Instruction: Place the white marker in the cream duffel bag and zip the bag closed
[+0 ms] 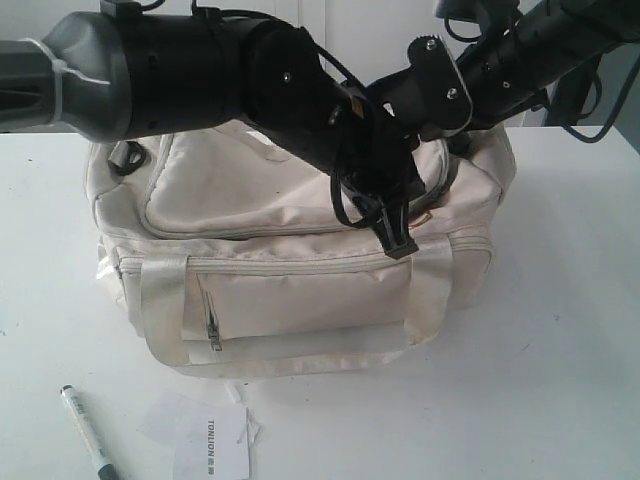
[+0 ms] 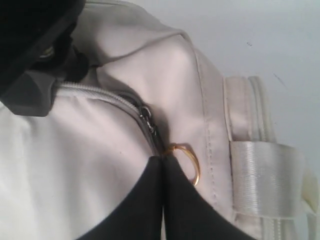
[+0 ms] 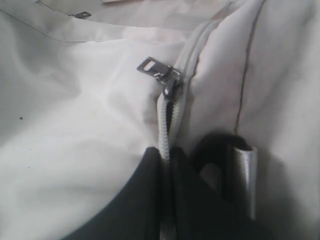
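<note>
White table (image 1: pixel 560 330) carries the cream duffel bag (image 1: pixel 290 290), with both arms over its right end. Left gripper (image 2: pixel 163 160) has its fingers pressed together, tips at a gold ring (image 2: pixel 188 160) beside the top zipper. Right gripper (image 3: pixel 165 152) is likewise closed, its tips against the zipper seam just below the slider (image 3: pixel 167 80). White marker (image 1: pixel 88 432) lies on the table in front of the bag, near a paper tag (image 1: pixel 212 447).

One cream duffel bag (image 1: pixel 250 295), one white marker (image 1: pixel 88 433), one paper tag (image 1: pixel 212 448), one left hand (image 2: pixel 163 165), one right hand (image 3: pixel 165 160).
</note>
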You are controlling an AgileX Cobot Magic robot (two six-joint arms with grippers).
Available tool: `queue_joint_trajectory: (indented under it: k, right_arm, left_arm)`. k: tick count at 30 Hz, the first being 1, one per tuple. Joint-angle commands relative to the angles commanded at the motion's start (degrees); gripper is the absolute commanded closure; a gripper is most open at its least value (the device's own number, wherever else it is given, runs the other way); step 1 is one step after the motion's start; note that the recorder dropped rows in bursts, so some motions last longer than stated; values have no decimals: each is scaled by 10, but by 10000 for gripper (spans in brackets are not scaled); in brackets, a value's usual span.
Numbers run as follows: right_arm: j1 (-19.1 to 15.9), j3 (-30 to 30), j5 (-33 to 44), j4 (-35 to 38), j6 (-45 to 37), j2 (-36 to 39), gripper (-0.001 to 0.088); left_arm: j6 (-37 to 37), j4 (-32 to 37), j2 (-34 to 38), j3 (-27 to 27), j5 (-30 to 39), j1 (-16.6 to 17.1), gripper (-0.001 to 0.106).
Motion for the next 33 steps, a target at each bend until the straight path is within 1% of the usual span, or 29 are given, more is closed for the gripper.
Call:
queue_joint_trajectory:
  k: [2,3,4,6,8,9,10,12,15,19,23,26,28,29,33]
  right_arm:
    - [0,0,-1,0,0,0,868]
    - [0,0,-1,0,0,0,868]
    - [0,0,-3,0,0,0,868]
    - [0,0,-6,0,0,0,868]
    - [0,0,-7,0,0,0,868]
    - [0,0,-7,0,0,0,868]
    - [0,0,-7,0,0,0,868]
    - [0,0,-7,0,0,0,868]
    - [0,0,-7,0,0,0,868]
    - [0,0,-7,0,0,0,868]
    - [0,0,-7,0,0,0,868]
    - [0,0,-8,1,0,0,868]
    - [0,0,-8,1,0,0,868]
    - [0,0,-8,1,0,0,868]
    - [0,0,-8,1,0,0,868]
  left_arm:
    - [-9,0,0,0,17,0,1051]
    - [-7,0,0,0,24,0,1033]
    - [5,3,0,0,33,0,984]
    - [44,3,4,0,40,0,831]
    - [101,3,10,0,45,0,622]
    - [122,3,14,0,43,0,568]
    - [148,3,19,0,43,0,547]
    - [191,3,27,0,41,0,547]
    - [216,2,37,0,33,0,547]
    - [219,3,46,0,1,0,547]
    - [212,-2,47,0,-55,-1,533]
    - [212,-2,51,0,-80,-1,544]
    - [211,-2,55,0,-88,-1,579]
    - [208,-2,56,0,-90,-1,616]
    - [202,-6,56,0,-76,-1,818]
